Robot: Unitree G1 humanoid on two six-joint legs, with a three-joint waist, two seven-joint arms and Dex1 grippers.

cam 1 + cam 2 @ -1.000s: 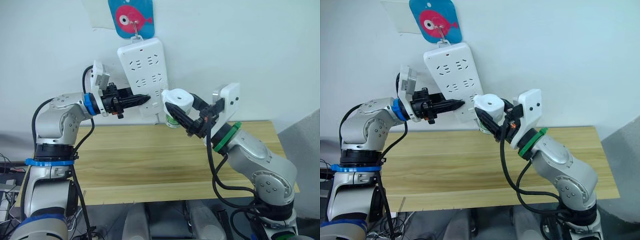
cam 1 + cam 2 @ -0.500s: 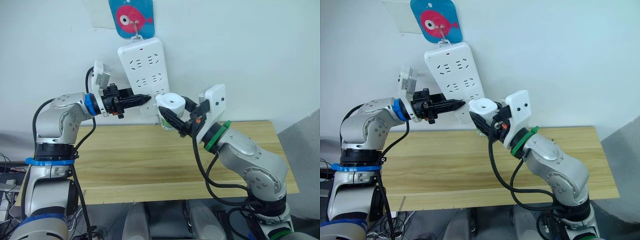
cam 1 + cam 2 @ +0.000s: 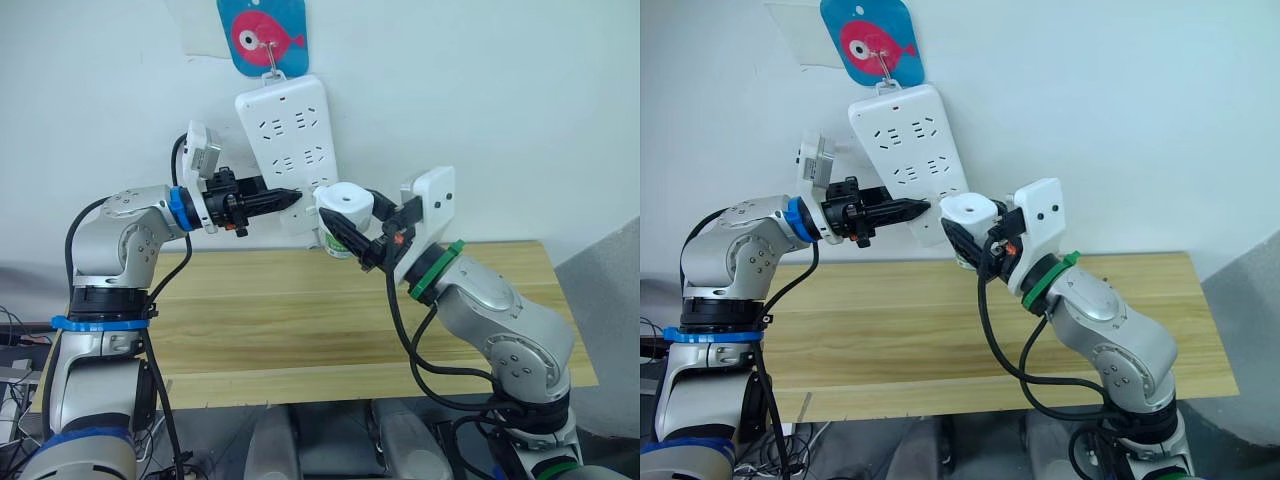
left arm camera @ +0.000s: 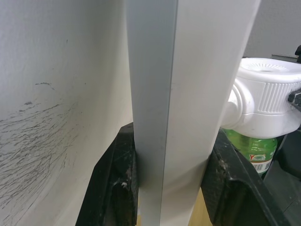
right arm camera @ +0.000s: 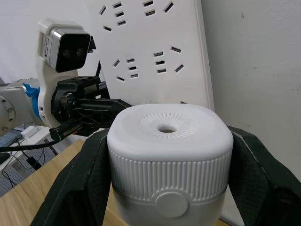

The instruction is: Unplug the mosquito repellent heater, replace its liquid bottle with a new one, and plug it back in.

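Both fingers point(image 5: 80, 188) clamp the mosquito repellent heater point(image 5: 170, 157).

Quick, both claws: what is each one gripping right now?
Left claw: shut on the power strip, pinching its edge.
Right claw: shut on the mosquito repellent heater, green bottle attached underneath.

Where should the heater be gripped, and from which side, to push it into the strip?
Grip the mosquito repellent heater across its ribbed flanks, coming from the face opposite the power strip, as the right gripper does now. That likely keeps its fingers off the top vent and the green bottle below. The left gripper steadies the strip's edge.
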